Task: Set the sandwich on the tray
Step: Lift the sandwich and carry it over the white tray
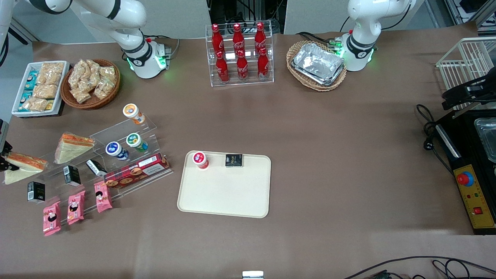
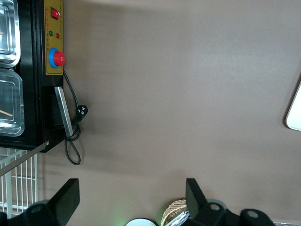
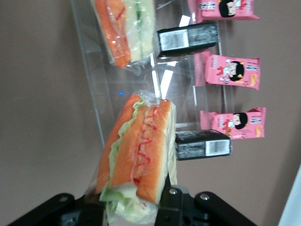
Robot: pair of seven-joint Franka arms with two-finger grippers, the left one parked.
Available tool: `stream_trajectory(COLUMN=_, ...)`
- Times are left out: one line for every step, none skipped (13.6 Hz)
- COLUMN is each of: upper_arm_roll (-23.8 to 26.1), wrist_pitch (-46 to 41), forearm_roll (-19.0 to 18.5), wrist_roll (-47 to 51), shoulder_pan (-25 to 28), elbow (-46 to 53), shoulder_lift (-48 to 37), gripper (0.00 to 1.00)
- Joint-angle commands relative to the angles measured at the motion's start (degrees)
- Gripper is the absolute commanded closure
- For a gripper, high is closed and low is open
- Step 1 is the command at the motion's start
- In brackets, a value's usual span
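Observation:
My gripper (image 1: pixel 4 159) is at the working arm's end of the table, by the clear display stand (image 1: pixel 116 162). It is shut on a wrapped sandwich (image 1: pixel 25 162) with orange filling and lettuce. In the right wrist view the sandwich (image 3: pixel 138 150) sticks out from between the gripper (image 3: pixel 129 201) fingers, over the stand's step. A second sandwich (image 1: pixel 73 146) lies on the stand. The cream-beige tray (image 1: pixel 224 193) lies flat mid-table, well apart from the gripper. A red-lidded cup (image 1: pixel 200 159) and a black packet (image 1: pixel 234 160) sit on the tray's edge farthest from the front camera.
The stand also carries lidded cups (image 1: pixel 133 141), black packets (image 3: pixel 203 143), pink snack packs (image 1: pixel 74 207) and a red biscuit box (image 1: pixel 137 170). A snack basket (image 1: pixel 91 83), cola bottle rack (image 1: pixel 240 54) and foil-tray basket (image 1: pixel 317 65) stand farther back. A black machine (image 1: pixel 471 182) sits at the parked arm's end.

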Motion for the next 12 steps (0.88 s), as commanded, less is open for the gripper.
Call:
stream_trajectory(upper_arm_roll=-0.27, wrist_pitch=-1.93, forearm_roll=6.36, wrist_roll=0.5, shoulder_pan=-0.31, elbow=3.62, shoulder_lift=-0.35, gripper=0.82)
stream_trajectory(upper_arm_roll=-0.54, wrist_pitch=-4.03, forearm_roll=6.46, wrist_roll=3.03, shoulder_pan=-0.31, elbow=5.19, shoulder_lift=-0.44, gripper=0.82)
stream_trajectory(upper_arm_roll=-0.89, wrist_pitch=-6.4, forearm_roll=6.11, wrist_roll=6.62, shoulder_pan=-0.23, elbow=6.6, shoulder_lift=-0.44, gripper=0.82)
stream_trajectory(upper_arm_roll=-0.89, wrist_pitch=-8.6, forearm_roll=5.76, wrist_roll=9.79, shoulder_pan=0.03, elbow=8.0, shoulder_lift=-0.44, gripper=0.82)
stream_trajectory(upper_arm_roll=-0.8, wrist_pitch=-10.1, forearm_roll=4.62, wrist_roll=12.43, shoulder_pan=0.47, elbow=9.32, shoulder_lift=-0.52, gripper=0.82)
stream_trajectory(upper_arm_roll=-0.46, wrist_pitch=-11.07, forearm_roll=2.87, wrist_roll=16.2, shoulder_pan=0.74, elbow=10.64, shoulder_lift=-0.52, gripper=0.82)
stream_trajectory(upper_arm_roll=-0.1, wrist_pitch=-12.56, forearm_roll=0.94, wrist_roll=20.59, shoulder_pan=1.17, elbow=11.96, shoulder_lift=-0.52, gripper=0.82)
stream_trajectory(upper_arm_roll=-0.1, wrist_pitch=-14.49, forearm_roll=-0.56, wrist_roll=24.64, shoulder_pan=3.01, elbow=12.84, shoulder_lift=-0.52, gripper=0.82)
stream_trajectory(upper_arm_roll=-0.1, wrist_pitch=-16.51, forearm_roll=-1.18, wrist_roll=29.46, shoulder_pan=4.68, elbow=13.37, shoulder_lift=-0.61, gripper=0.81)
stream_trajectory(upper_arm_roll=-0.1, wrist_pitch=-18.53, forearm_roll=-2.06, wrist_roll=34.56, shoulder_pan=6.7, elbow=13.9, shoulder_lift=-0.7, gripper=0.81)
stream_trajectory(upper_arm_roll=-0.1, wrist_pitch=-20.55, forearm_roll=-3.28, wrist_roll=40.53, shoulder_pan=9.76, elbow=14.6, shoulder_lift=-0.79, gripper=0.81)
stream_trajectory(upper_arm_roll=-0.1, wrist_pitch=-21.53, forearm_roll=-4.25, wrist_roll=46.07, shoulder_pan=12.32, elbow=14.96, shoulder_lift=-0.79, gripper=0.81)
